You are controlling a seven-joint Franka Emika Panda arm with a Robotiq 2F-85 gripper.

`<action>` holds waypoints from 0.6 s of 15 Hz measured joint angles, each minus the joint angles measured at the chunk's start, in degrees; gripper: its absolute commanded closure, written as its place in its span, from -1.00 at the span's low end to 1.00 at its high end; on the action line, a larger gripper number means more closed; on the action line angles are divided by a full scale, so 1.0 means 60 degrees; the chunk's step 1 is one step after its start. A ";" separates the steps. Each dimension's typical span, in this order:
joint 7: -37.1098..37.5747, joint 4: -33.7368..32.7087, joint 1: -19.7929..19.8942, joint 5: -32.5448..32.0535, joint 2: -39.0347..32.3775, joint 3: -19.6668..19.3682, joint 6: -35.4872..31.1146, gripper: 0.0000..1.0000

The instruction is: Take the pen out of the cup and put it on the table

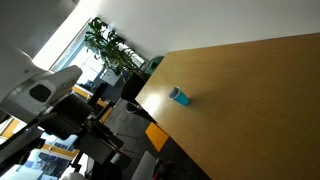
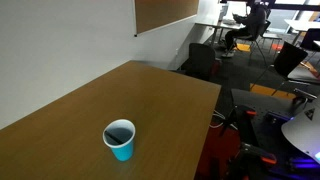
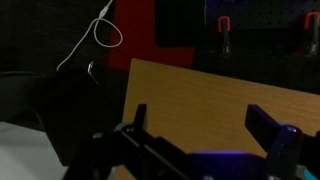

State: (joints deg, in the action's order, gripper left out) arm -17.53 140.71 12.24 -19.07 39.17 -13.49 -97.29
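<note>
The light-blue cup [image 1: 179,96] stands upright on the light-brown table [image 1: 250,90], near its dark edge. It also shows in an exterior view [image 2: 119,140] on the table [image 2: 150,95]. Its inside looks dark, and I can make out the pen there. In the wrist view my gripper [image 3: 205,125] is open and empty, with its two dark fingers spread over the table [image 3: 200,95] near the edge. The cup is only just in the wrist view. The robot arm [image 1: 45,95] is off the table's side, well away from the cup.
Potted plants [image 1: 105,45] stand by the window beyond the table. Dark office chairs [image 2: 205,60] sit off the table's far end, and a board [image 2: 165,12] hangs on the wall. A white cable [image 3: 100,35] and a red panel [image 3: 140,25] lie past the table edge.
</note>
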 measured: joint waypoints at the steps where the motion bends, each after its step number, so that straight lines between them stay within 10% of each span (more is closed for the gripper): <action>1: 0.0000 0.0000 0.0000 0.0000 0.0000 0.0000 -0.0001 -1.00; 9: -0.0025 0.0005 -0.0113 0.0000 0.0002 -0.0005 -0.0213 -1.00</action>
State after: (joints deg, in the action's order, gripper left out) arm -17.68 140.74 11.56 -19.07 39.18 -13.52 -98.57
